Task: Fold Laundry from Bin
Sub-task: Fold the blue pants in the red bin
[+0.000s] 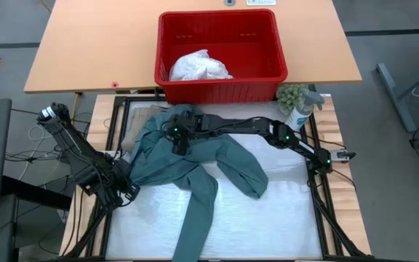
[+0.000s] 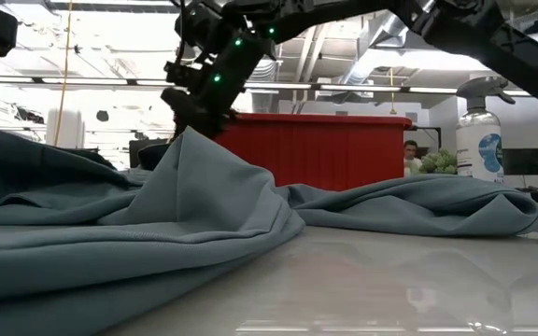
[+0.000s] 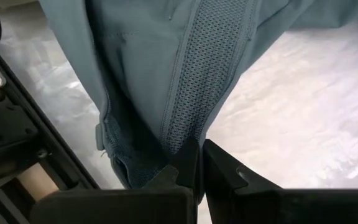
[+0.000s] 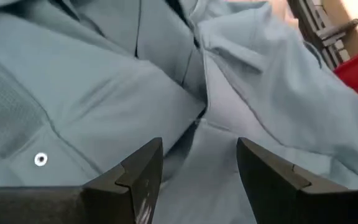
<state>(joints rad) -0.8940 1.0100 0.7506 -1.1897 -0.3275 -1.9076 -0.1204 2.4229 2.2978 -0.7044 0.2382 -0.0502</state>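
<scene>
- Teal-green garment (image 1: 195,156) lies spread on the white work surface (image 1: 282,218), just in front of the red bin (image 1: 220,87). Its body is bunched toward the bin; one long limb of cloth trails away from the bin to the near table edge, and a shorter one folds off toward the right arm's side. The long axis runs from bin to near edge.
- Right gripper (image 4: 197,171) sits over the bunched upper part, fingers part open with nothing gripped between them. Cloth lies directly ahead of and below the fingertips; a seam or placket fold runs roughly between the two fingers, and a small snap button (image 4: 40,159) sits off to one side.
- In the low view the cloth rises to a peak right under that gripper; whether a finger touches it cannot be told.
- Left gripper (image 3: 199,165) is at the garment's edge on the left arm's side, fingers fully closed, pinching a mesh-lined strip of the cloth.
- The right arm is nearer the garment's middle, the left nearer its edge.
- A white garment (image 1: 198,67) remains inside the bin.
- Spray bottle (image 1: 300,109) stands beside the bin; its label print is unreadable. No other writing can be read.
</scene>
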